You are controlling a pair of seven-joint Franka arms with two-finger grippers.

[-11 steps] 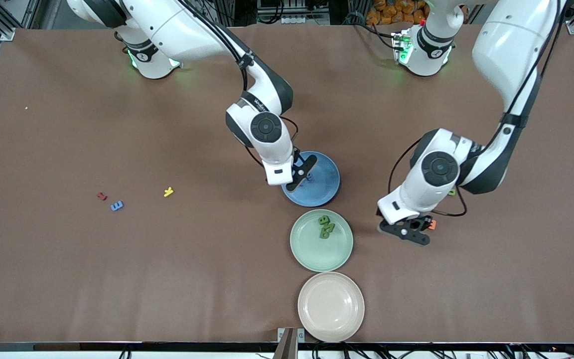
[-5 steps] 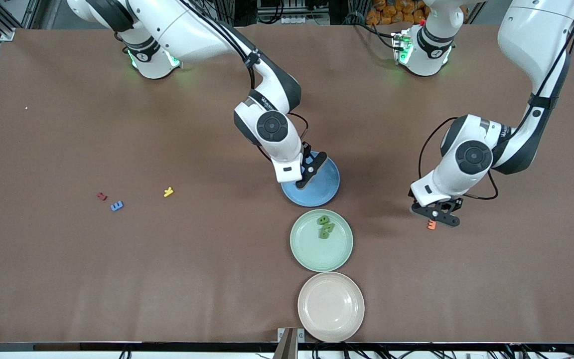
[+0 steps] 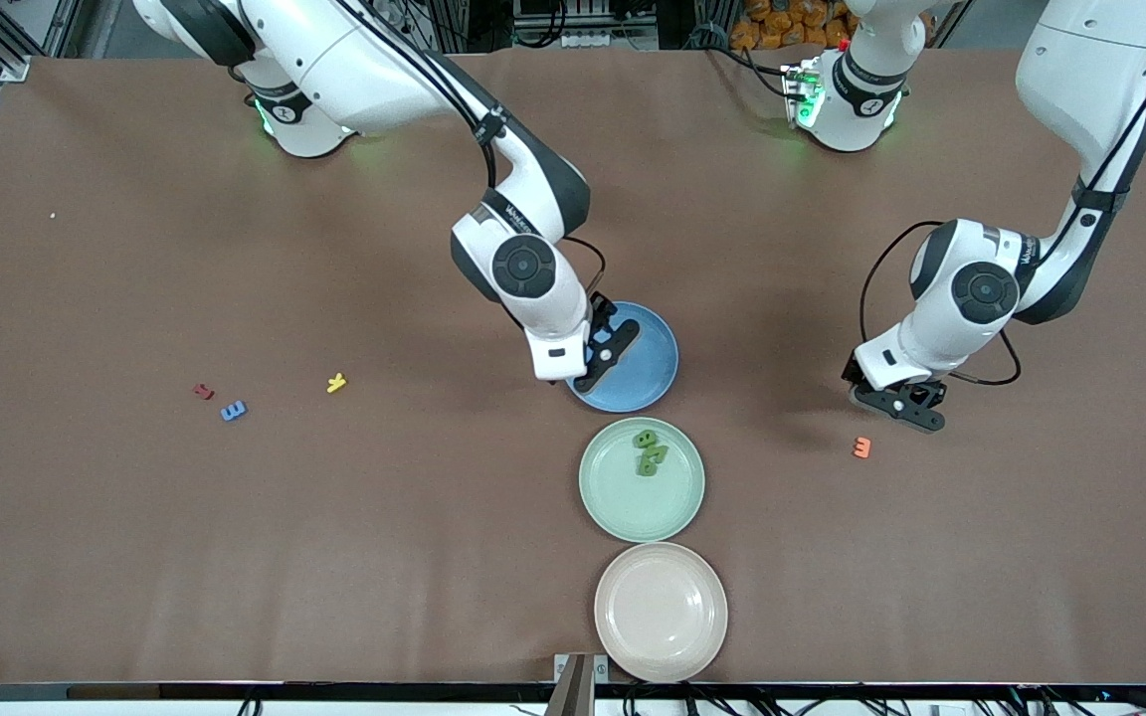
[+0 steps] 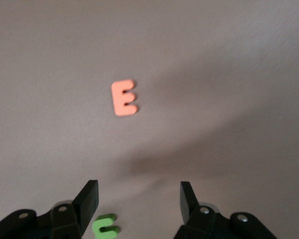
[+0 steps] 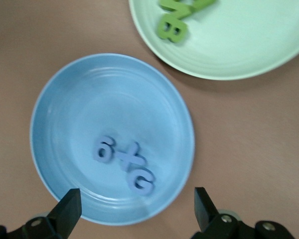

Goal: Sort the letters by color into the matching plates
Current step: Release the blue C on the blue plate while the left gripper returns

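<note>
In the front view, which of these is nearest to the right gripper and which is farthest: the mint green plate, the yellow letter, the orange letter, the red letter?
The right gripper hangs open over the blue plate.
1. Mint green plate, just nearer the camera.
2. Orange letter, toward the left arm's end, and yellow letter, toward the right arm's end: too close to call.
3. Red letter, nearest the right arm's end of the table.

The front view looks down across the table [image 3: 135,557]; each wrist view looks straight down, close, between its own jaws; all share the tabletop.
</note>
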